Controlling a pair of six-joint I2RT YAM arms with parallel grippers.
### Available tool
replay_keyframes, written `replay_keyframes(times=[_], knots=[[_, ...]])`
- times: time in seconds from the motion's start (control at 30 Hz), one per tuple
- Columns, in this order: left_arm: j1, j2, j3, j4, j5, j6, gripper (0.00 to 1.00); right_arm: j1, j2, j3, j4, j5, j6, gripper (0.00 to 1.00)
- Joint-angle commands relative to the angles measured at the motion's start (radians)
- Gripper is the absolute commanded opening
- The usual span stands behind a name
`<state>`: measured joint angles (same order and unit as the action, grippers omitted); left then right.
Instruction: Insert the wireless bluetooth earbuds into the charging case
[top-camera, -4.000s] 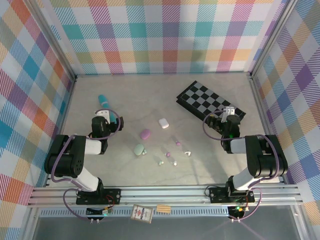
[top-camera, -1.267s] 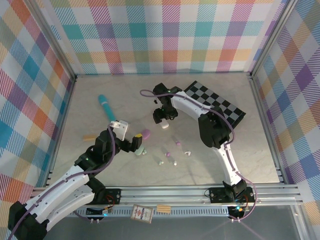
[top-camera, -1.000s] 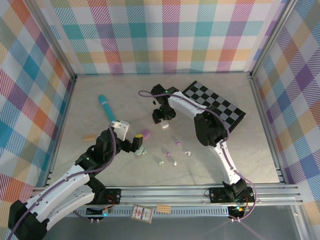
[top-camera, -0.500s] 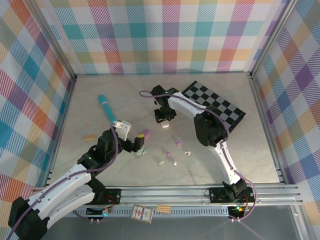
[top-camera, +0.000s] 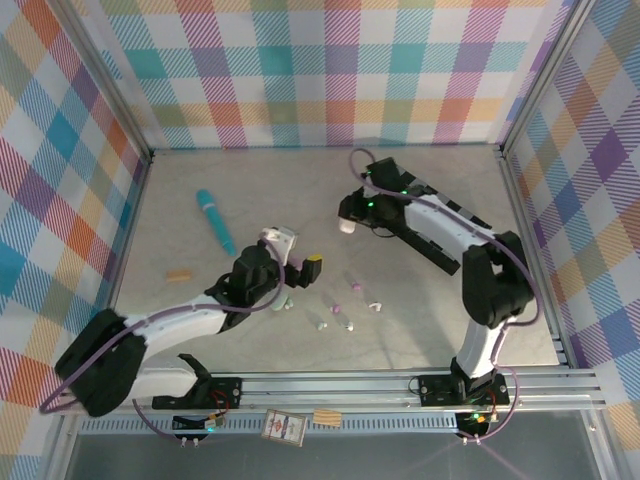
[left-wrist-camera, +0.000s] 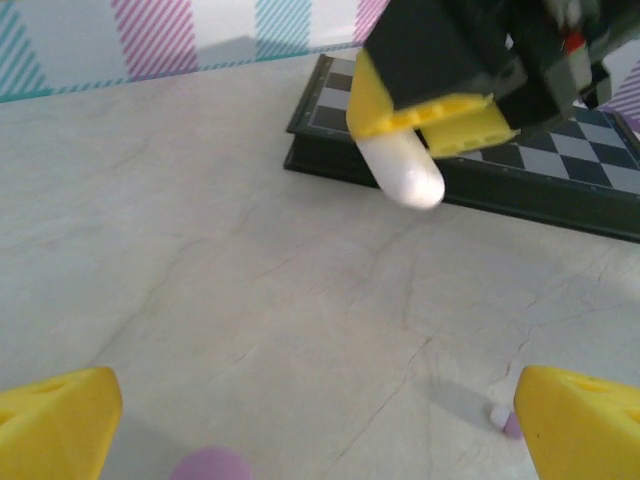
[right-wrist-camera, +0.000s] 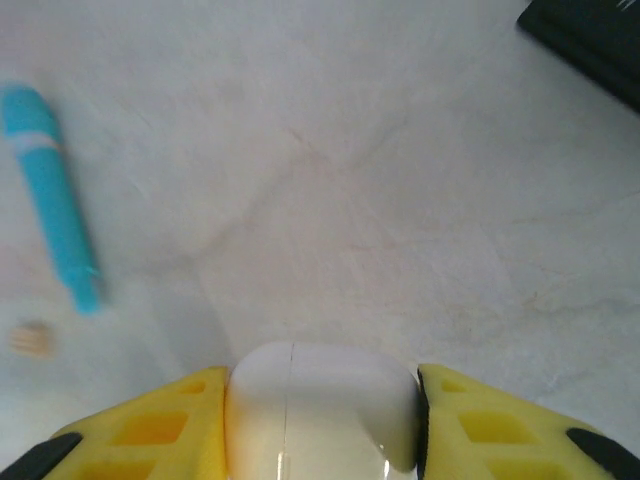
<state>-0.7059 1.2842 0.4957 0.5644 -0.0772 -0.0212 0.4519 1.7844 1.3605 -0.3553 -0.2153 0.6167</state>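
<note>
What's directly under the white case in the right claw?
Bare tabletop, as far as shows: the white case hangs clear of it in the right claw, with the chessboard behind. Its closed shell hides whatever is inside.

Teal tube (top-camera: 215, 222): lies flat and slanted on the grey marbled table (top-camera: 270, 180), with a pale band near one end. Small tan block (top-camera: 178, 275): on the near left of the tube, apart from it. Black-and-grey chessboard (left-wrist-camera: 560, 165): lies flat, well to the right of the tube. Plaid walls (top-camera: 320, 70): stand behind the tube and on both sides of it. Printed card (top-camera: 283, 425): sits at the front rail, well nearer than the tube and to its right.
</note>
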Motion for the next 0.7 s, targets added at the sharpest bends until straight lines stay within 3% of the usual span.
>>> replay_keyframes(times=[0.0,0.37,0.5,0.67], knots=[[-0.028,0.109,0.092,0.269,0.04,0.037,1.0,-0.044,-0.049,-0.075,0.209,-0.188,0.183,0.38],[-0.086,0.399,0.243,0.53,0.088,0.041,0.99,-0.089,-0.179,-0.329,0.591,-0.332,0.513,0.38],[-0.083,0.474,0.248,0.675,0.056,0.037,0.9,-0.088,-0.205,-0.385,0.687,-0.345,0.561,0.38],[-0.078,0.513,0.275,0.685,0.066,0.036,0.84,-0.089,-0.241,-0.406,0.702,-0.363,0.558,0.38]])
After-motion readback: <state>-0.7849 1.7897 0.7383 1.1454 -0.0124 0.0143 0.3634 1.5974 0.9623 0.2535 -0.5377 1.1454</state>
